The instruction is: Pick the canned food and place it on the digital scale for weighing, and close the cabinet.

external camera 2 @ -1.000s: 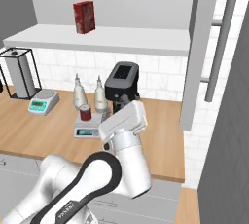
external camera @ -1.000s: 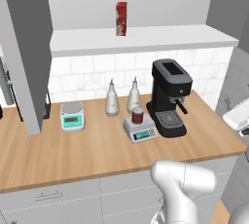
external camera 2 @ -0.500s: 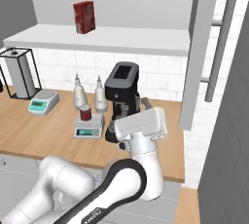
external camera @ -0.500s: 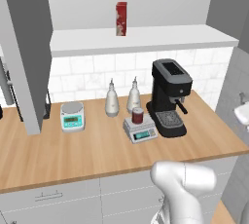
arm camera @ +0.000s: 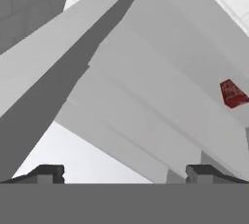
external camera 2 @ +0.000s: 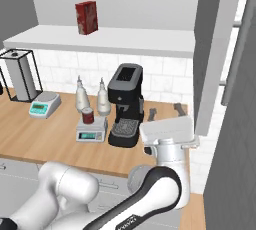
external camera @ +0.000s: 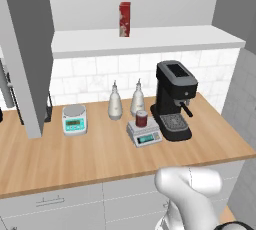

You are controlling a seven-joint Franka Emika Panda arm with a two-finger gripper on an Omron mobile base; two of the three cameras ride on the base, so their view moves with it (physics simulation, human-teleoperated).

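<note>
Now, taking stock from where I am standing:

Gripper (arm camera: 124, 172): my two dark finger tips are standing wide apart in the hand view, with nothing between them; the camera on my hand is looking up along the grey cabinet panels.
Hand: in the right base view my white hand is sitting at the right end of the counter, near the open right door.
Canned food (external camera: 142, 118): it is sitting upright on the platform of the digital scale (external camera: 144, 134), toward the platform's far side.
Digital scale: it is resting on the wooden counter (external camera: 90, 156), just left of the black coffee machine (external camera: 173, 100), its teal display facing the near edge.
Cabinet (external camera 2: 219, 49): both doors are standing open; the left door (external camera: 27, 49) is jutting out over the left part of the counter, and the right door is swinging out at the far right with its silver bar handle (external camera 2: 235, 56) showing.
Shelf edge: a red carton (external camera: 124, 19) is standing alone on the white shelf (external camera: 165, 38).
Open room: a broad bare strip of counter is running along the near edge in front of the scale.
Other things: two pale bottles (external camera: 115, 107) are standing just behind the scale; a round-platform scale (external camera: 74, 119) is lying well to the left.
</note>
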